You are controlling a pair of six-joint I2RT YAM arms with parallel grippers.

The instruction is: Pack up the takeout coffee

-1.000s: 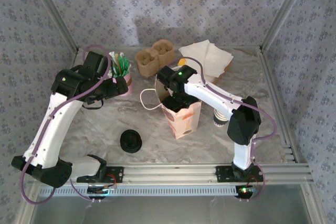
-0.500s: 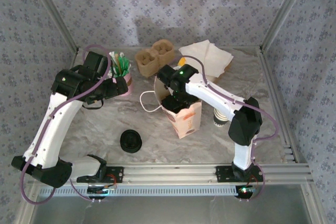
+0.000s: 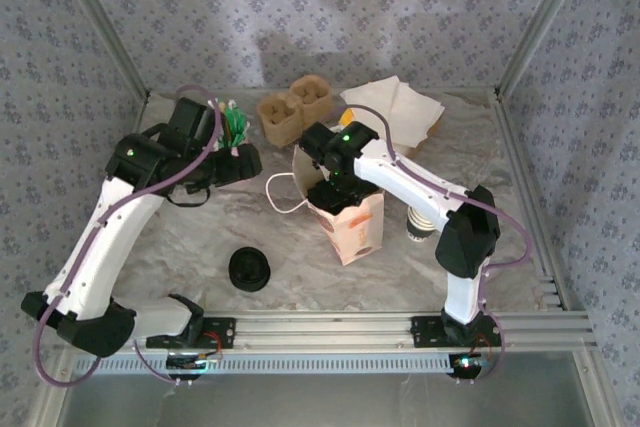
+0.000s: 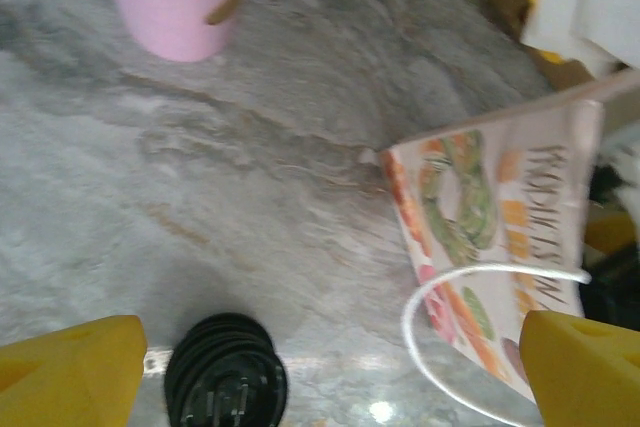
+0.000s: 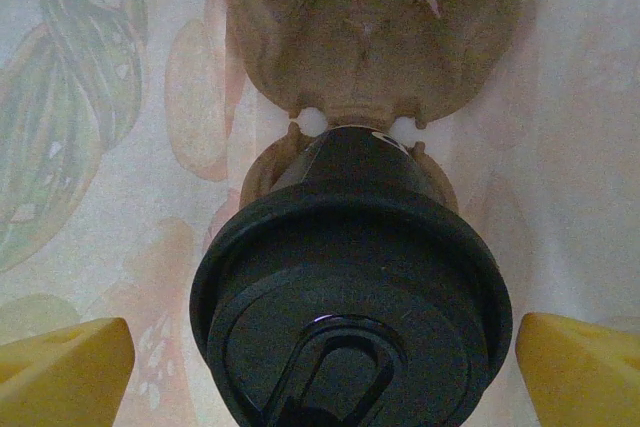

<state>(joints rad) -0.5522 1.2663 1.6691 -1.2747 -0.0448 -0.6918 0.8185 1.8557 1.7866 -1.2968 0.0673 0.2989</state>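
Left pincer (image 4: 325, 372) spread, shifted toward bag (image 3: 358, 229) | right pincer (image 5: 320, 372) spread, unmoved over takeout coffee (image 5: 345, 277)

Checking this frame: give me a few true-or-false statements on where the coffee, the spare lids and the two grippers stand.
1. The takeout coffee sits in a pulp carrier inside the paper bag. True.
2. The right gripper is shut on the coffee. False: its jaws stand open, one finger on each side of the lid and clear of it.
3. The stack of black lids lies in the bag. False: it stands on the table, to the left of the bag.
4. The left gripper is open and holds nothing. True.
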